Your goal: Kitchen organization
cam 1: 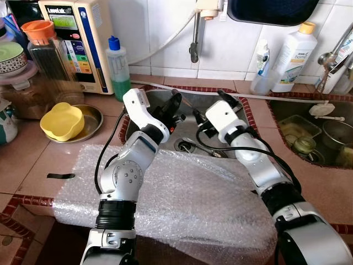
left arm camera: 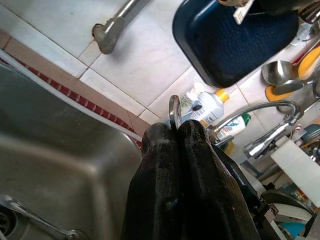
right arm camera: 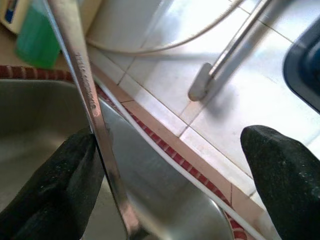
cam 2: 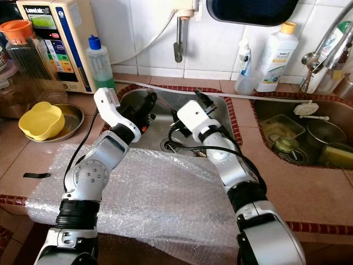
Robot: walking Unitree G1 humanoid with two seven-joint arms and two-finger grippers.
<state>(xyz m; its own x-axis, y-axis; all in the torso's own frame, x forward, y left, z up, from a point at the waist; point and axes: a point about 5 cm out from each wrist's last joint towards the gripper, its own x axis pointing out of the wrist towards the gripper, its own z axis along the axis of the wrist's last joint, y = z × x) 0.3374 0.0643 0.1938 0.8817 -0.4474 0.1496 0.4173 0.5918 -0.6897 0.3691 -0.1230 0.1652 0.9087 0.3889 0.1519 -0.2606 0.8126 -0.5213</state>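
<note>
Fingers of the left gripper are pinched together on a thin metal utensil handle, over the steel sink at twelve o'clock from the bubble wrap on the desk. Right gripper fingers are spread wide, a metal spoon against one, above the same sink

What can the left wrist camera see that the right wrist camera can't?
Left wrist camera: the left gripper shut on a thin metal piece, a curved tap and an orange-capped bottle.
Right wrist camera: the open right gripper, a long steel handle against one finger, and a green bottle.
Both: a dark blue tray, the steel sink, white wall tiles and the grey pipe.
</note>
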